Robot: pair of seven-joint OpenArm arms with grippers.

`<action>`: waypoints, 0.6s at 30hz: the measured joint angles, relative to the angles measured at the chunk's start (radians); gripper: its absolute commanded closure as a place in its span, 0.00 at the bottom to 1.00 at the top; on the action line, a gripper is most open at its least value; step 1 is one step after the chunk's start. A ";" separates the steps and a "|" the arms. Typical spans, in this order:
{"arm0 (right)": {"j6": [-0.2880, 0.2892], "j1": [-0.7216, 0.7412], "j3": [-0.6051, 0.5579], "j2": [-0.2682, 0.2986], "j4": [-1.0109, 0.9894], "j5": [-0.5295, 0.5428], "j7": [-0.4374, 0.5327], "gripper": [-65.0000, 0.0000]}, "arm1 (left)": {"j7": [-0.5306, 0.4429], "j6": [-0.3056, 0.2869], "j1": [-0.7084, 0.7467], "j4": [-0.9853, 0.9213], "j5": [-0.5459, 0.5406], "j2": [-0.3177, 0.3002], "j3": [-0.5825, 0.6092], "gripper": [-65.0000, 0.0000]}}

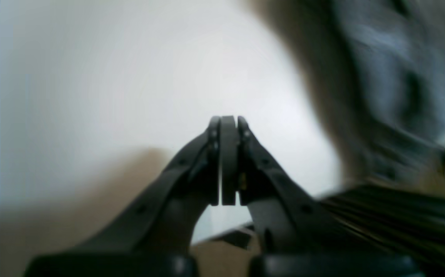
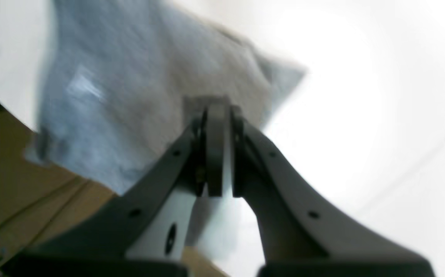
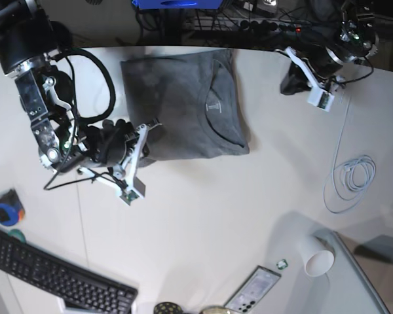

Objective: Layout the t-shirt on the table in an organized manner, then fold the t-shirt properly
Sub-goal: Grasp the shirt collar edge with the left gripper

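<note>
folded t-shirt [image 3: 183, 108] on table [image 3: 203, 216], neckline toward right.

Grey t-shirt [image 3: 183, 108] lies folded (neckline up) on the white table [image 3: 203, 216].

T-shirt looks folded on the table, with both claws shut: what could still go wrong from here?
1. The right claw sits at the t-shirt edge, shut; whether it pinches cloth is unclear. Pulling away could drag the fold open.
2. The t-shirt lies close to the table's far edge, so a tug that way might slide it off.
3. The white cable lies loose near the left claw; that arm could snag it on retreat.
</note>
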 measured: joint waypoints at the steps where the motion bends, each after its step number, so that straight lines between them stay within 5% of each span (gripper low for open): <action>1: 0.000 -0.023 0.014 0.008 0.021 0.004 0.003 0.96 | 0.002 0.014 -0.001 -0.003 -0.001 0.006 0.016 1.00; 4: 0.000 -0.104 0.083 0.014 0.089 0.008 0.006 0.96 | -0.002 0.070 -0.020 -0.019 -0.003 0.007 0.046 1.00; 9: 0.001 -0.151 0.187 0.018 0.072 0.003 0.062 0.96 | 0.021 0.067 -0.026 0.041 -0.027 0.016 0.067 1.00; 14: 0.001 -0.154 0.192 0.012 0.030 0.005 0.063 0.96 | 0.106 0.068 -0.047 0.056 -0.251 -0.007 0.060 0.97; 18: 0.001 -0.153 0.192 0.018 0.029 0.003 0.065 0.96 | 0.080 0.068 -0.080 0.033 -0.407 -0.023 0.062 0.25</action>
